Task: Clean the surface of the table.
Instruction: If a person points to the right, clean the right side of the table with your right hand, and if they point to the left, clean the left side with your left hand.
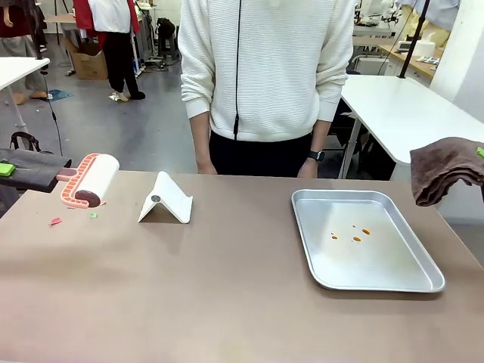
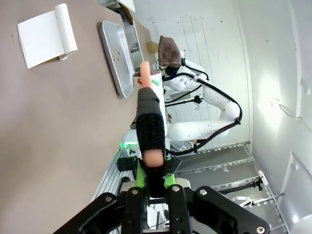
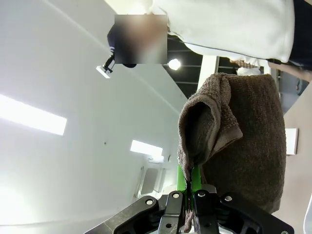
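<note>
Front view first. Left gripper (image 1: 45, 168) clamped tight on the handle of a lint roller (image 1: 91, 181), hovering over the far left corner of the table (image 1: 227, 310). Just below the roller, a red scrap (image 1: 56, 221) and a green scrap (image 1: 94, 215) on the tabletop near its left edge. Near the far edge, left of middle, a white folded stand (image 1: 166, 200). On the right half, a metal tray (image 1: 423, 280) with orange spots (image 1: 355, 234) inside. Right gripper (image 1: 479, 153) up beyond the right edge, pinched shut on a brown towel (image 1: 442, 170) hanging clear of the surface. Person (image 1: 265, 76) standing at the far edge.

Over to the left wrist view. Dark pads (image 2: 139, 179) squeezed on the roller's pink handle, more of it poking out beyond. Tabletop running away alongside, no contact with it.

Right wrist view now. Pads closed on a bunched fold of the towel, the rest drooping soft and loose.

Handling, by the look of it: broad, rigid, heavy, smooth and matte. Nothing to lift or grasp, only to roll and wipe across. Probably firm enough to take a good press. Scraps look light and likely to skid ahead of a cloth, so the sticky roller seems the better bet there. Best to hold the tools as they are: roller by its handle, towel by its gathered edge.
</note>
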Available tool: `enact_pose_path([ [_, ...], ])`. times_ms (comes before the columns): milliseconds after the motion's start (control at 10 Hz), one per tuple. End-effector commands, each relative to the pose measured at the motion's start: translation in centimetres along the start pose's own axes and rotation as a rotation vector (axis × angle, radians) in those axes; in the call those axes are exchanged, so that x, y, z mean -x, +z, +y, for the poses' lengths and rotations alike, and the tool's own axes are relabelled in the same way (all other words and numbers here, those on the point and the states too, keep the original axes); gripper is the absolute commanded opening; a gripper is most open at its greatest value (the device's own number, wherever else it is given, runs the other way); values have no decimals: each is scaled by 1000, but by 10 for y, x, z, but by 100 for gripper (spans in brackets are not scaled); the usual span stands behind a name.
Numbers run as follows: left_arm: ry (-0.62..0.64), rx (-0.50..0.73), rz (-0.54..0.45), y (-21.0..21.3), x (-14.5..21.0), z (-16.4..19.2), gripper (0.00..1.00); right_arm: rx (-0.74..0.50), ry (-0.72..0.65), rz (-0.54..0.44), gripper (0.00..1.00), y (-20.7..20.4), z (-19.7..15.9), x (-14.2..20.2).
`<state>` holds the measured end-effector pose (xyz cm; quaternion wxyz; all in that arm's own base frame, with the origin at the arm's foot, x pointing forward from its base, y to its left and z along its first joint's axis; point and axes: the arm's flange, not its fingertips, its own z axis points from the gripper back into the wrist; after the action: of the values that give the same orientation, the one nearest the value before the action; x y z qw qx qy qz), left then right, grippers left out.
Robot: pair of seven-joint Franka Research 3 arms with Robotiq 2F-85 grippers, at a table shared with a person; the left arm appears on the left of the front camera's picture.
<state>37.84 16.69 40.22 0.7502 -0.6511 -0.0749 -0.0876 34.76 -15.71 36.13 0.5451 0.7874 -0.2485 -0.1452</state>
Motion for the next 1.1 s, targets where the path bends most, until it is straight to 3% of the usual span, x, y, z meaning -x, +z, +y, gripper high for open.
enact_pose_path([
  [0, -23, 8, 6, 1, 3, -3, 0, -2, -23, 1, 0, 1, 7, 0],
  [1000, -23, 8, 6, 1, 3, -3, 0, -2, -23, 1, 0, 1, 7, 0],
])
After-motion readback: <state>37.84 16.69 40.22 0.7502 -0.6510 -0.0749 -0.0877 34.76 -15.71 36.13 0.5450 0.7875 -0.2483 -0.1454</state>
